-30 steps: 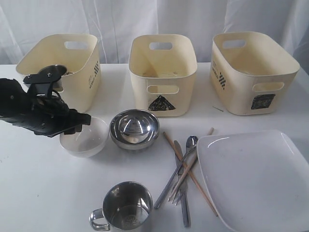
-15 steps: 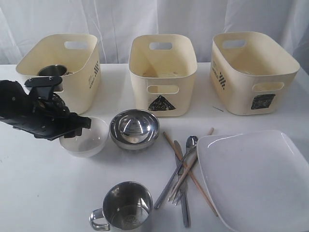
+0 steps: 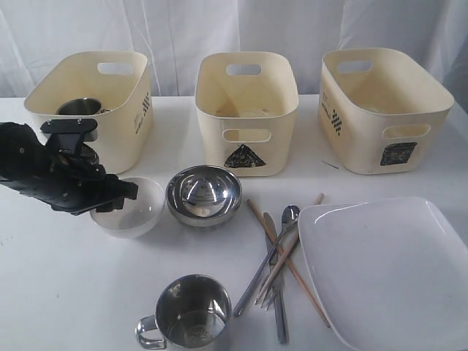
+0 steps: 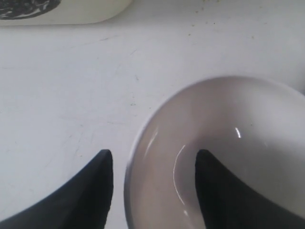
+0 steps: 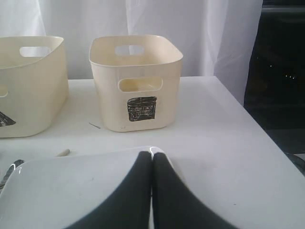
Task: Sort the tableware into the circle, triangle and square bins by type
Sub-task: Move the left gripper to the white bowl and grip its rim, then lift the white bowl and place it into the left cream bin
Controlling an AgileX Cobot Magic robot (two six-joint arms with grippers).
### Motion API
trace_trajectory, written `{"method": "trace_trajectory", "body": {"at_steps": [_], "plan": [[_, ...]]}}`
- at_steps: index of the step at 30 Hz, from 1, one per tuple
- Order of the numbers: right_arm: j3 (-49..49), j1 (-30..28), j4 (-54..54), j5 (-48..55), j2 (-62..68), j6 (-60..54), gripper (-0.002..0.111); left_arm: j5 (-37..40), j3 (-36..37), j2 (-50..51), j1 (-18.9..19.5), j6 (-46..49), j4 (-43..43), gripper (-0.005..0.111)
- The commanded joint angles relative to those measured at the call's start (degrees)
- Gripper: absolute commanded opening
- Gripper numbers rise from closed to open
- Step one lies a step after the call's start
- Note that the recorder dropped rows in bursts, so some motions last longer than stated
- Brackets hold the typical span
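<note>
The left gripper [image 4: 154,153] is set with jaws apart above the rim of the small white bowl [image 3: 139,213], at the exterior view's left-centre. The right gripper [image 5: 152,156] is pressed together above the large white plate [image 5: 62,191]. A steel mug [image 3: 79,107] is seen in the upper-left tub [image 3: 124,139].

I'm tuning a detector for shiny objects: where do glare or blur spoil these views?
Exterior view: soft even light; reflections fill the shiny steel bowl, sheen on the large white plate. Left wrist view: left gripper soft-edged and dark, small glints on the small white bowl. Right wrist view: square bin sharp, right gripper soft-edged.
</note>
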Motion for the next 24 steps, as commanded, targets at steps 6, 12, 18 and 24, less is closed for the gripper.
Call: {"method": "trace_trajectory", "body": {"at_steps": [6,12,18,24], "plan": [[0.3,-0.1,0.1,-0.2,-0.4,-0.2,0.0,2.3,-0.1,-0.2,-0.4,0.4,-0.5,0.056],[0.3,-0.1,0.1,-0.1,-0.4,-0.2,0.0,3.3,-0.1,1.2,-0.4,0.4,-0.5,0.056],[0.3,-0.1,0.1,-0.1,-0.4,-0.2,0.0,4.0,-0.1,2.3,-0.4,0.4,-0.5,0.056],[0.3,-0.1,0.1,-0.1,-0.4,-0.2,0.0,4.0,-0.1,2.3,-0.4,0.4,-0.5,0.056]]}}
